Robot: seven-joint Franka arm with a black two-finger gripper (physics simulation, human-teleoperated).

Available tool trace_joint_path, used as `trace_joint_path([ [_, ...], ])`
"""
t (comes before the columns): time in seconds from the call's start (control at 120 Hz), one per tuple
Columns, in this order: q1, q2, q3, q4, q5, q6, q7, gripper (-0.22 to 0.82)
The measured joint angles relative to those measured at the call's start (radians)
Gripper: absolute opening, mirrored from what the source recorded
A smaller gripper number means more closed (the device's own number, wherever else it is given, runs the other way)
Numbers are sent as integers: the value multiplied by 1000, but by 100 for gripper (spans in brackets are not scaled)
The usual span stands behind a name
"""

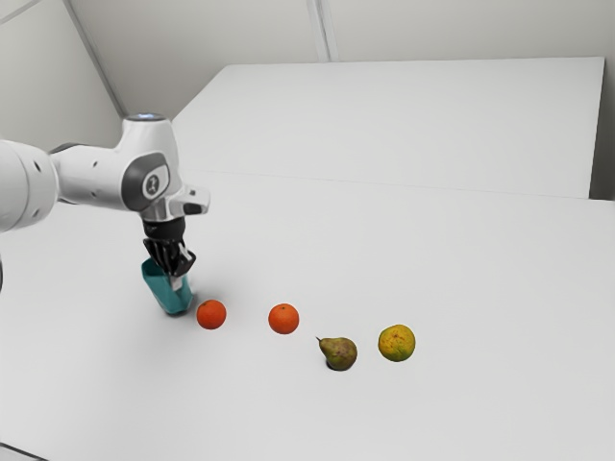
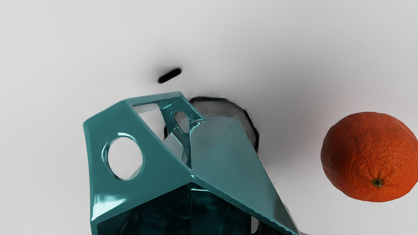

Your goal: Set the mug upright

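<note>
One arm (image 1: 101, 179): ours, reaching down near the closest orange (image 1: 211, 314).
Mug (image 1: 167, 289): just beside that orange, below our jaws (image 1: 174, 273); long axis slanted, mouth towards them.
Jaws: at the mouth; wide, narrow or gripping, we cannot tell.

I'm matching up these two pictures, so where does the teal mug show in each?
Exterior view: the mug is toward the exterior view's left, beneath the arm.
Wrist view: it is close up, beside an orange, its dark inside showing.
Shared landmark: that orange, the fruit nearest the mug in the exterior view.
</note>
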Motion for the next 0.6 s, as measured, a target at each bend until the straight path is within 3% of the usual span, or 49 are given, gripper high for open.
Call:
trace_joint_path([
  [0.225, -12, 6, 0, -19, 18, 4, -59, -17],
  [0.417, -11, 5, 2, -20, 18, 5, -88, 25],
  [0.6, -10, -8, 3, 7, 39, 0, -102, 45],
])
